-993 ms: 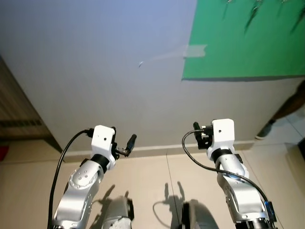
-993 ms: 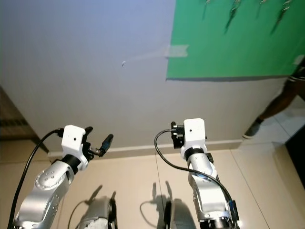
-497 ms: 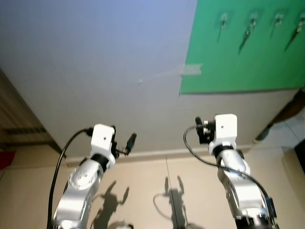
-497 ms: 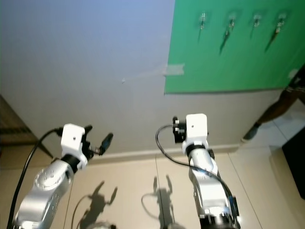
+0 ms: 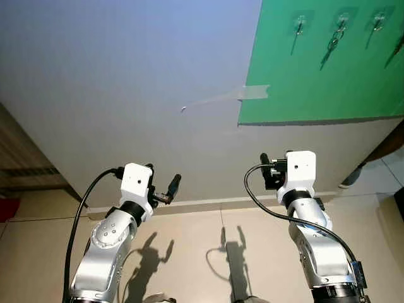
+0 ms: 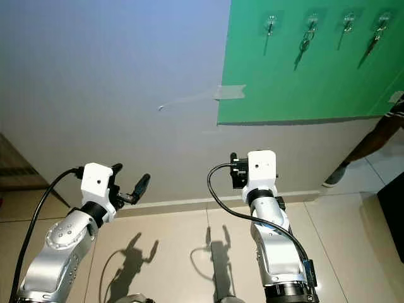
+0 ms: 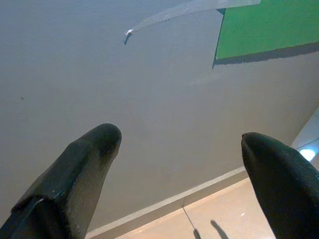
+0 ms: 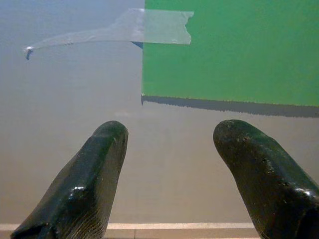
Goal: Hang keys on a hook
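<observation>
A green board [image 5: 315, 76] is fixed to the grey wall at the upper right, with a row of several clear hooks [image 6: 270, 24] near its top. A bunch of keys [image 6: 305, 43] hangs from the second hook from the left, and another dark piece [image 6: 372, 43] hangs from a hook further right. My left gripper [image 5: 165, 183] is raised low in front of the wall, open and empty [image 7: 182, 137]. My right gripper [image 5: 268, 167] is also raised below the board's lower edge, open with nothing between its fingers [image 8: 169, 129].
A strip of clear tape [image 5: 255, 93] holds the board's left edge to the wall. Wooden furniture [image 5: 19, 151] stands at the left. A person's leg [image 5: 382, 148] and shoe [image 5: 350, 180] are at the right edge. Beige floor tiles [image 5: 208, 240] lie below.
The view has tilted upward, so the hooks and hanging keys sit lower and fuller in the picture. Both arms hold the same raised pose with open grippers.
</observation>
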Controlling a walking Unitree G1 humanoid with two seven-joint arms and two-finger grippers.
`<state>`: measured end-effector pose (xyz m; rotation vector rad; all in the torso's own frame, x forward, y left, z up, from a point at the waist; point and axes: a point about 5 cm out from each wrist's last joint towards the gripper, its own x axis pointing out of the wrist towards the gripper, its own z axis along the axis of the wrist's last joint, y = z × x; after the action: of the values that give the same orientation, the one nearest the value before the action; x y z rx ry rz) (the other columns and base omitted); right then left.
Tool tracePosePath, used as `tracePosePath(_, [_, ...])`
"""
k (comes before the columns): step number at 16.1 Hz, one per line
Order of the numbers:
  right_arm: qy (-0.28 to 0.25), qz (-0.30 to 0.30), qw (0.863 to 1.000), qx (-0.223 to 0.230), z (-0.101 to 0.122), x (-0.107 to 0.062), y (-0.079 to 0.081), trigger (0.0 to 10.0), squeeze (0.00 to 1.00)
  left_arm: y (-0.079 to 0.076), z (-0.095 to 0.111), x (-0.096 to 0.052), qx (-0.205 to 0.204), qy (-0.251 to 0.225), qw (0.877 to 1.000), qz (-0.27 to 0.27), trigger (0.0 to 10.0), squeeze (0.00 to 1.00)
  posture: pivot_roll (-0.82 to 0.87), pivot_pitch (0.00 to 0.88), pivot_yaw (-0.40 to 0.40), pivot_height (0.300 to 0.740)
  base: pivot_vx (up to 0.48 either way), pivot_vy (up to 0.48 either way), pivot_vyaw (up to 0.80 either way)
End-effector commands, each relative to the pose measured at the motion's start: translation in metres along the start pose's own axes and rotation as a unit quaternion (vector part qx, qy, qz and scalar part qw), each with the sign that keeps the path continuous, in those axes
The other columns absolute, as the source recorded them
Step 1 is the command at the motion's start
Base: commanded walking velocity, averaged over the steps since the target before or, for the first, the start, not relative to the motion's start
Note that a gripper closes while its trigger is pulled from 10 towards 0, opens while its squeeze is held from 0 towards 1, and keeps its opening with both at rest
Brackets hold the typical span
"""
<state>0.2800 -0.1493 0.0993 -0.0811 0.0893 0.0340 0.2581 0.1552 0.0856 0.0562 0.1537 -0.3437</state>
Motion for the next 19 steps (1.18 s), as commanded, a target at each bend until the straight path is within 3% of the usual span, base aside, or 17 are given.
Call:
tracePosePath(1, [-0.005,-0.003,1.000,0.005,0.0011,0.0006,-0.0007,10.0,0.00,0.0010,0.0015,0.0014,0.007,-0.003,1.000,0.002,10.0,0.00,0.01,0.000,0.006,0.740,0.000,0.000,0.00])
tracePosePath(7, [-0.016,-0.011,1.000,0.009,0.0066,0.0029,-0.0037,10.0,0.00,-0.0004,0.0042,0.0030,0.007,-0.009,1.000,-0.002,10.0,0.00,0.00,0.000,0.013,0.740,0.000,0.000,0.00])
tracePosePath(9, [0.002,-0.028,1.000,-0.012,0.0027,0.0040,-0.0051,10.0,0.00,-0.0001,0.0045,0.0035,0.006,-0.007,1.000,-0.003,10.0,0.00,0.00,0.000,0.017,0.740,0.000,0.000,0.00])
tracePosePath(12, [-0.024,-0.011,1.000,0.004,0.0107,0.0034,-0.0019,10.0,0.00,-0.0001,0.0051,0.0039,0.008,-0.008,1.000,-0.004,10.0,0.00,0.00,0.000,0.019,0.740,0.000,0.000,-0.18])
tracePosePath(19, [-0.014,-0.003,1.000,0.000,0.0089,0.0046,0.0005,10.0,0.00,0.0017,0.0081,0.0060,0.013,-0.013,1.000,0.000,10.0,0.00,0.00,0.000,0.018,0.740,0.000,0.000,0.00])
